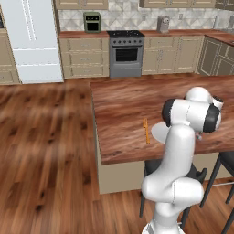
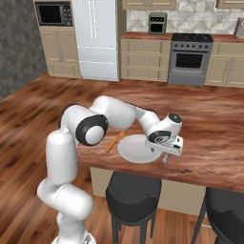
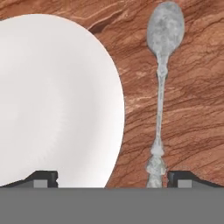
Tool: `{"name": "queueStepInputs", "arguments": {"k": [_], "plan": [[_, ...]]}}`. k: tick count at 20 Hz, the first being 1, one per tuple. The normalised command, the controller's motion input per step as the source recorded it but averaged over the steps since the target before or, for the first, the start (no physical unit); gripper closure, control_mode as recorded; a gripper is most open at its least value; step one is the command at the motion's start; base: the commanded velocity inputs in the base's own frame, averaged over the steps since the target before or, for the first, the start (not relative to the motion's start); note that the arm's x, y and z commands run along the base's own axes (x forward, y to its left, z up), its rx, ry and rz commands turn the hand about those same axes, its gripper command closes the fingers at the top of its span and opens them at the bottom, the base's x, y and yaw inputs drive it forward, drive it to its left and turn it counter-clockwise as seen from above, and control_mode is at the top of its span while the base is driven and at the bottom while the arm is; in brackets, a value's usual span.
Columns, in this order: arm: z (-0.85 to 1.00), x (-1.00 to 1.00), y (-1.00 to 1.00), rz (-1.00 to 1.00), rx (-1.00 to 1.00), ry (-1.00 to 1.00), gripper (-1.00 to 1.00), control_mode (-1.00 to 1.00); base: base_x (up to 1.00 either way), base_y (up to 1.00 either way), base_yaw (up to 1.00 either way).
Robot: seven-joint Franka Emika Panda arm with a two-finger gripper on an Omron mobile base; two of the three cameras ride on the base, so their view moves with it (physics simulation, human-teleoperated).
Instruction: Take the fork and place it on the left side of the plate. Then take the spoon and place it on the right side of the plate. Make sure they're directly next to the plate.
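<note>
The work surface is a kitchen island topped in reddish-brown, heavily veined wood grain, with a pale cream base below. Dark round stools stand tucked along its near edge. The floor is glossy brown wood planking.

Along the far wall runs a row of beige cabinets under a reddish counter, with a grey oven range in the middle, a small green toaster oven on the counter to its nine o'clock, and a white refrigerator further that way. The right base view also shows a built-in microwave at the far upper corner.

On the island, the plate lies flat near the near edge. The fork lies just beside the plate at its nine o'clock in the left base view, handle pointing toward the near edge. In the hand view the spoon lies flat on the wood at the plate's three o'clock, close beside the rim but not touching, bowl toward twelve o'clock.

The gripper hangs low over the gap between plate and spoon, fingers spread wide and holding nothing; the spoon's handle end lies just inside one fingertip.
</note>
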Motion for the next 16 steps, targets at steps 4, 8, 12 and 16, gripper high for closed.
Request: {"name": "queueStepInputs", "arguments": {"k": [4, 8, 12, 16], "plan": [[0.94, -0.38, 0.02, 0.0, 0.1, 0.0, -1.0, -1.0, 0.0, 0.0, 0.0], [1.0, -0.45, 0.35, 0.0, 0.06, 0.05, -1.0, -1.0, 0.0, 0.0, 0.0], [1.0, -0.54, 0.7, -0.02, 0.0, 0.12, -1.0, -1.0, 0.0, 0.0, 0.0], [0.74, -0.58, 0.99, -0.06, -0.15, 0.03, -1.0, -1.0, 0.0, 0.0, 0.0]]}}
